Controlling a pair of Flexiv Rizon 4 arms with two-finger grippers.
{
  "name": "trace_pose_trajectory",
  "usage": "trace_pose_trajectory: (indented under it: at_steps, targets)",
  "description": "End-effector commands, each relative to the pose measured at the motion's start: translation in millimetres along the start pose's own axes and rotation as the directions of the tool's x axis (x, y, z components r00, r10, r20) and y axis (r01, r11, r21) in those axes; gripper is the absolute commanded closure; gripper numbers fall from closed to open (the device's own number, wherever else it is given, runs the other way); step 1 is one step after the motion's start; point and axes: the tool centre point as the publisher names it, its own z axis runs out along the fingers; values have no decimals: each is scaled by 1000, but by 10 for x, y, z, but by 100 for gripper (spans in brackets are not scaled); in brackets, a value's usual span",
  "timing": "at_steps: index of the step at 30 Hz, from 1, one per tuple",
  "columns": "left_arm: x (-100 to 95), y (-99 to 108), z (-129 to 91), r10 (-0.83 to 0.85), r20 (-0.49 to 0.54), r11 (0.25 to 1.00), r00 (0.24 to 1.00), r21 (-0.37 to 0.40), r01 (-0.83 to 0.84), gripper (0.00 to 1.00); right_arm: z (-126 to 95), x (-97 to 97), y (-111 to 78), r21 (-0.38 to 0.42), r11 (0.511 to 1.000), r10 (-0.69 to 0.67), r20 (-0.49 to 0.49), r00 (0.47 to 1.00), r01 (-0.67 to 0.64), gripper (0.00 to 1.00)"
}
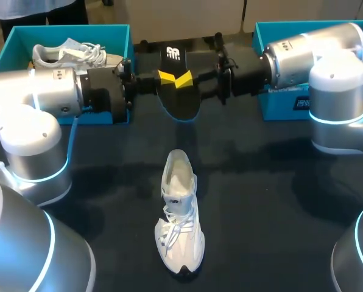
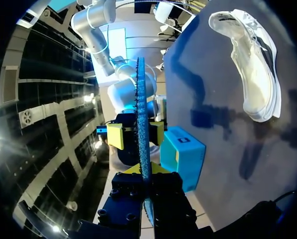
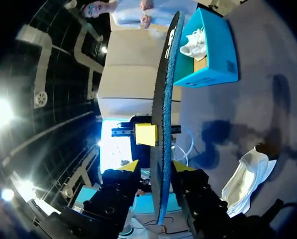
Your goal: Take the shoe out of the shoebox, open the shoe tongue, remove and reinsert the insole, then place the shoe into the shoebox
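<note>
Left claw (image 2: 140, 169) is clamped on the insole (image 1: 180, 100), held edge-on in the air beyond the shoe (image 1: 180, 213). The right claw (image 3: 156, 168) straddles the insole, fingers apart. I'd close the right claw squarely on its flat faces before the left lets go.

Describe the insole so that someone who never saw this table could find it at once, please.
On the dark table, look to the far side, between the two teal shoeboxes. There the insole hangs in the air where the left gripper and right gripper meet. Unlike the white shoe nearer the robot, it is flat and black.
</note>
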Motion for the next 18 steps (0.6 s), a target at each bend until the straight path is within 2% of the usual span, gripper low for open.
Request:
trace_pose_trajectory:
  at_steps: [1,8,14,18]
  targets:
    - [-21,-14,-8,1,-9,1000,1000,-1,-1,100,28,6,-19,-7,1000,-1,7,1000,2,66]
    - [-29,-16,-26,1,-11,1000,1000,-3,-1,100,25,3,-27,-18,1000,-5,8,1000,5,69]
    - [-29,-20,-42,4,-8,1000,1000,-3,-4,100,17,-5,-26,-28,1000,-5,0,1000,5,80]
    - [-25,-28,-40,7,-6,1000,1000,2,-7,100,13,-10,-26,-33,999,-13,-12,1000,13,82]
